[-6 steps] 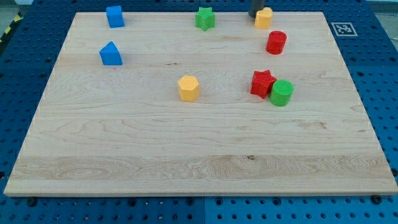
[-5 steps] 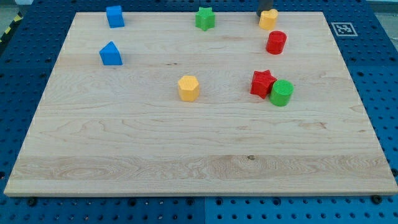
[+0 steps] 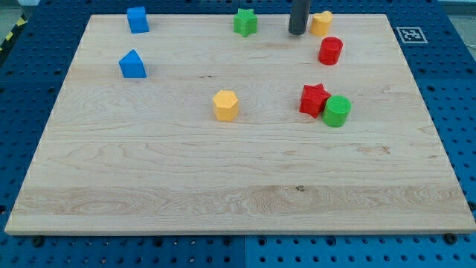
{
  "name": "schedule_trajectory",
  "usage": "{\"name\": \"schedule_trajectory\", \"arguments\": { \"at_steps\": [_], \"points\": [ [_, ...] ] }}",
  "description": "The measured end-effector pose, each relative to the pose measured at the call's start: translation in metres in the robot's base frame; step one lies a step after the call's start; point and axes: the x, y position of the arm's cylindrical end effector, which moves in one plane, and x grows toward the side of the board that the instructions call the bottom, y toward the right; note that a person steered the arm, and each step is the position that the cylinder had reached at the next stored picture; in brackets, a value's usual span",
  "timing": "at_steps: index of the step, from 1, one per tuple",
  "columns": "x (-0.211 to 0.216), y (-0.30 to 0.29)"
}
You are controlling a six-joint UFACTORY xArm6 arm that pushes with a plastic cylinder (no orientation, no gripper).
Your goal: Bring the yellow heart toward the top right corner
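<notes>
The yellow heart lies near the view's top edge, right of centre, well left of the board's top right corner. My tip stands on the board just left of the heart, close to it but with a small gap. A red cylinder sits just below the heart.
A green star lies left of my tip. A red star and a green cylinder touch each other at mid right. A yellow hexagon sits at centre. Two blue blocks lie at upper left. A marker tag lies off the board's top right.
The rod has moved to the left, from behind the heart to its left side. The heart shifted slightly right earlier and now stays put.
</notes>
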Motion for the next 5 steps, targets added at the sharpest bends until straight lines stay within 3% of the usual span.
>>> {"name": "schedule_trajectory", "arguments": {
  "at_steps": [3, 4, 5],
  "points": [
    [-0.002, 0.057],
    [-0.002, 0.059],
    [-0.008, 0.022]
  ]
}}
